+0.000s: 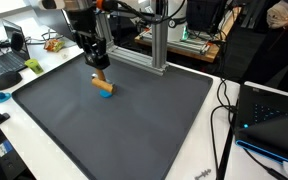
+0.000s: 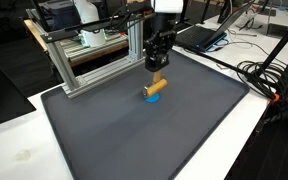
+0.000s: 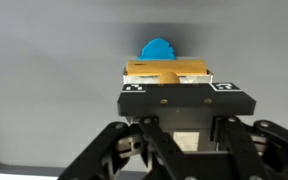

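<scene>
My gripper (image 1: 98,70) points down over the far part of a dark grey mat (image 1: 134,130) and is shut on a light wooden roller with a handle (image 1: 100,80). The roller hangs by its handle from the fingers, and its barrel is by a small blue piece (image 1: 105,92) lying on the mat. In the other exterior view the gripper (image 2: 158,70), the wooden roller (image 2: 157,86) and the blue piece (image 2: 150,97) stand the same way. In the wrist view the wooden roller (image 3: 166,70) lies across the gripper (image 3: 179,82), and the blue piece (image 3: 158,48) shows just beyond it.
An aluminium frame (image 2: 94,55) stands along the mat's far edge. A laptop (image 1: 269,110) and cables (image 1: 224,110) lie beside the mat on the white table. Another laptop (image 1: 9,55) and small items (image 1: 32,66) sit at the opposite side.
</scene>
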Robot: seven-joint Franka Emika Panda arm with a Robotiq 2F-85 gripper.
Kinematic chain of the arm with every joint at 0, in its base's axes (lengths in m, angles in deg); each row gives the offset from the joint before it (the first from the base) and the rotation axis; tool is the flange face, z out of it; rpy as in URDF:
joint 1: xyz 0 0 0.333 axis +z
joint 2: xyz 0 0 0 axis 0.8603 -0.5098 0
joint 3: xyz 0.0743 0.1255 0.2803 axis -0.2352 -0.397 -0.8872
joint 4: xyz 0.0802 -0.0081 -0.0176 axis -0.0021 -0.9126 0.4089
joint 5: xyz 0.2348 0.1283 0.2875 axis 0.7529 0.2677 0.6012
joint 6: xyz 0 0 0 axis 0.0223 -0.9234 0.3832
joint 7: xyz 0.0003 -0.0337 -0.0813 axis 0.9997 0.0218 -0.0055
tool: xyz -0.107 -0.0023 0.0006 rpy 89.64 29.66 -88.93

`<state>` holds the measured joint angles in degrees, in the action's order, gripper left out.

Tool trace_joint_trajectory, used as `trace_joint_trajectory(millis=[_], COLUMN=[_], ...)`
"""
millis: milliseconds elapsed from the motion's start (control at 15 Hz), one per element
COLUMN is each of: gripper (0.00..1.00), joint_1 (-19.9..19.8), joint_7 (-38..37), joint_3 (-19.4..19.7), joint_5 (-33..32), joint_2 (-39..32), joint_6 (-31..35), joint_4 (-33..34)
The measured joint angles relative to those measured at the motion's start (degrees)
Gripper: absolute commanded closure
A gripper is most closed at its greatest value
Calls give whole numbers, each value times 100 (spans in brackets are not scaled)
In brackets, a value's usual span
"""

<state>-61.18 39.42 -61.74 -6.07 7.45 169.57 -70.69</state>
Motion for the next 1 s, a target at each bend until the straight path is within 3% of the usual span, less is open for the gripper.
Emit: trace_joint_trajectory(millis=[400,1000], gripper=[77,77], joint_1=[53,58], joint_7=[-178,-334], joint_3=[65,95], joint_5=[-181,-177], joint_2=[-347,-359], joint_6=[361,292], joint_4=[7,11])
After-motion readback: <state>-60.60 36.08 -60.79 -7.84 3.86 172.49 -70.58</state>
